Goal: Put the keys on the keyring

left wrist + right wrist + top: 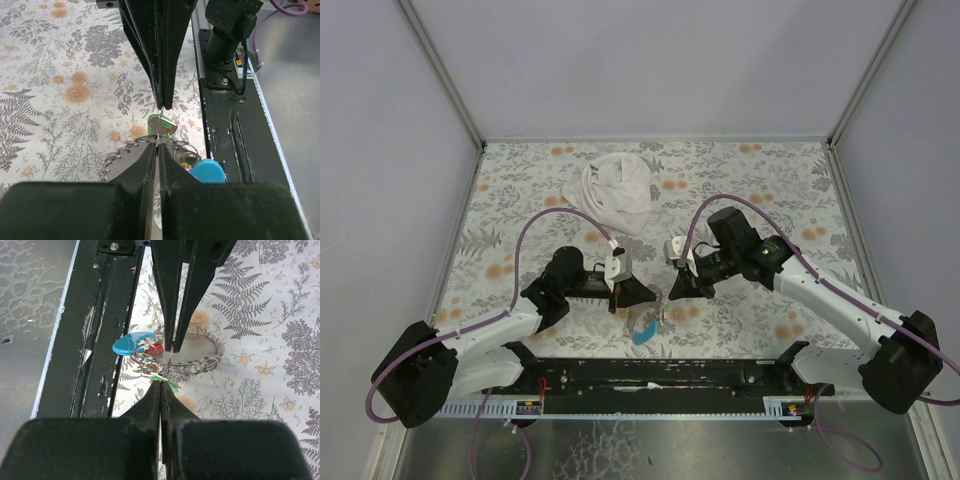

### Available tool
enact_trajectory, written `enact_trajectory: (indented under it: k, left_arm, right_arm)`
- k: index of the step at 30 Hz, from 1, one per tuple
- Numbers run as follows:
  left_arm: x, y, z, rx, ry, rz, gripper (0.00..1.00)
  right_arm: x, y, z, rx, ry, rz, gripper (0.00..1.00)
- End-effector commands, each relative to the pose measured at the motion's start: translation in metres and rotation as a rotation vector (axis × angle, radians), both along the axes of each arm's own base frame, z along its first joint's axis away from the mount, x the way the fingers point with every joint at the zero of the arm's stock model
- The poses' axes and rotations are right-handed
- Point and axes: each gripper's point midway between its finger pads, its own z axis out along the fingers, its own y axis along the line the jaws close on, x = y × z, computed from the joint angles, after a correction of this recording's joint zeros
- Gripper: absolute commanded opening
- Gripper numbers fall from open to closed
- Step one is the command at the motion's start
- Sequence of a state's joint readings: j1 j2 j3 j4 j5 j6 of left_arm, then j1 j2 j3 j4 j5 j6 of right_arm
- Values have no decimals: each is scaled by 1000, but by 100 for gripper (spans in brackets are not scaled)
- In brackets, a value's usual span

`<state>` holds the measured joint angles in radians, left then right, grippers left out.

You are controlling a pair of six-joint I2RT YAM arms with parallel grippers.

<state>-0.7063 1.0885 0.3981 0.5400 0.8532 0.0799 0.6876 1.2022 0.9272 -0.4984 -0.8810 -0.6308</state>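
Observation:
My left gripper (158, 146) is shut on the keyring's thin metal ring (159, 136), held well above the table. My right gripper (161, 385) is shut on the green key (169, 382) and meets the ring tip to tip with the left gripper. In the top view the two grippers (642, 295) (672, 289) face each other over the keyring (656, 306). The light-blue piece (131, 343), a red key (156, 348) and a yellow key (187, 164) hang in the ring cluster. The grey strap (199, 354), edged with several small rings, hangs above the table.
A white cloth (618, 192) lies bunched at the back of the floral table (770, 190). The black base rail (660, 375) runs along the near edge, right beside the keyring. Grey walls enclose three sides.

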Motion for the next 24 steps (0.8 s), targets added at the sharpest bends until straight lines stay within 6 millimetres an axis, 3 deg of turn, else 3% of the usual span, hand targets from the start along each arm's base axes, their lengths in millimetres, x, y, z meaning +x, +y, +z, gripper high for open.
enact_trajectory:
  k: [1, 24]
  left_arm:
    - [-3, 1, -6, 27, 20, -12, 0]
    - [-4, -1, -7, 23, 31, -27, 0]
  right_arm:
    - [1, 6, 15, 26, -29, 22, 0]
    - [2, 8, 13, 18, -22, 12, 0]
